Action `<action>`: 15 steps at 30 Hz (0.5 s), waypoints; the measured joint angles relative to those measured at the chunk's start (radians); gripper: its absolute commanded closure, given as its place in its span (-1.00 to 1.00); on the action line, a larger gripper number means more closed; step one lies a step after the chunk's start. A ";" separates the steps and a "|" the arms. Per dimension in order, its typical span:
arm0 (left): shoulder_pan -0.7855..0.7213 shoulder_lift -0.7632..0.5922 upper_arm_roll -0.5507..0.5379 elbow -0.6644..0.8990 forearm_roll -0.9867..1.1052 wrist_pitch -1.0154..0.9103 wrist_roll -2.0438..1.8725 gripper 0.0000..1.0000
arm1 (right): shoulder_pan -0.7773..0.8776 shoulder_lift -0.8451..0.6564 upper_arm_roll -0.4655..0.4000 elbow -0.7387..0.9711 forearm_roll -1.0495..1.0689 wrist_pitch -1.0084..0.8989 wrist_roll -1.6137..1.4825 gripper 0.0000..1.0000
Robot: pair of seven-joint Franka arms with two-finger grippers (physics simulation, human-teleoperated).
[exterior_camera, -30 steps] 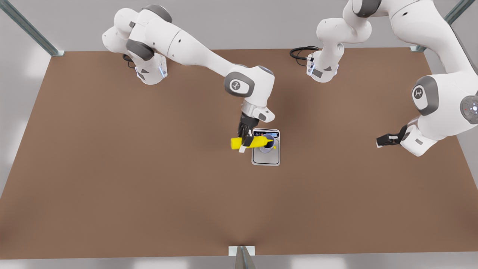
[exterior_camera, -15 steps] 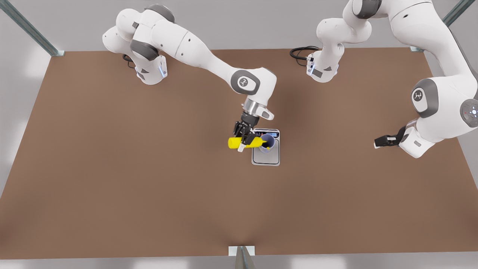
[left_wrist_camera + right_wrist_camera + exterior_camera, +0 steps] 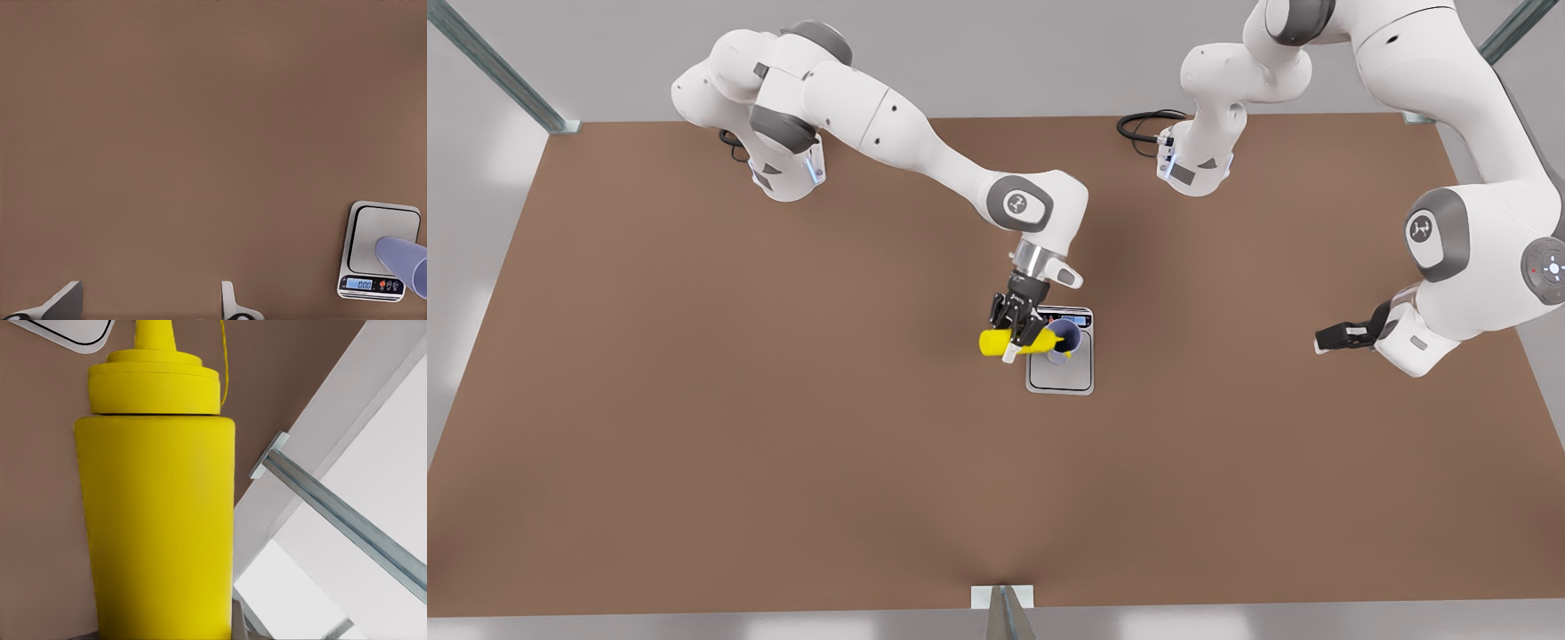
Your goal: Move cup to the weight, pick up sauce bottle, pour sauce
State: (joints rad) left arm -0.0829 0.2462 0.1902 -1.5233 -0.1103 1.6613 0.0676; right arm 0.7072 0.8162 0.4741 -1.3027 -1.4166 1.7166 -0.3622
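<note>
- Right gripper point(image 3: 1021, 338): jaws clamped across the middle of the bright yellow cylindrical squeeze bottle point(image 3: 1016, 341), held clear of the brown surface point(image 3: 694, 400).
- Bottle lies close to level, its base toward the front view's left and its tapered nozzle toward the right, over the mouth of the cup. In the right wrist view the bottle body point(image 3: 160, 520) sits between the jaws, and a thin yellow thread runs beside the cap.
- Small lavender-purple tapered cup point(image 3: 1064, 341) stands on the flat silver-grey rectangular scale point(image 3: 1060, 369), at the end nearest the display strip. The nozzle tip is at the cup's rim; I cannot tell whether they touch.
- In the left wrist view the scale point(image 3: 380, 233) is off to one side, with its blue screen lit and the cup point(image 3: 403, 261) on its platform.
- Left gripper point(image 3: 1336, 337): waits well apart from the scale, toward the front view's right, above bare surface. Jaws spread wide and holding nothing; fingertips point(image 3: 65, 301) stand far from each other.
</note>
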 measured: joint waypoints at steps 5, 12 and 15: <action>-0.001 -0.002 0.000 -0.001 0.001 -0.002 -0.002 -1.00 | -0.001 -0.001 0.001 0.003 0.001 -0.002 -0.003 -0.16; -0.003 -0.005 -0.004 0.000 0.002 -0.015 -0.017 -1.00 | -0.087 -0.049 0.001 0.048 0.211 0.004 -0.009 -0.16; -0.003 -0.005 -0.005 0.000 0.002 -0.024 -0.017 -1.00 | -0.177 -0.060 0.001 0.082 0.410 0.013 -0.011 -0.16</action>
State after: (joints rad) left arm -0.0859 0.2409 0.1856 -1.5233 -0.1085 1.6369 0.0506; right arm 0.5306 0.7560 0.4755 -1.2210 -1.0070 1.7299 -0.3728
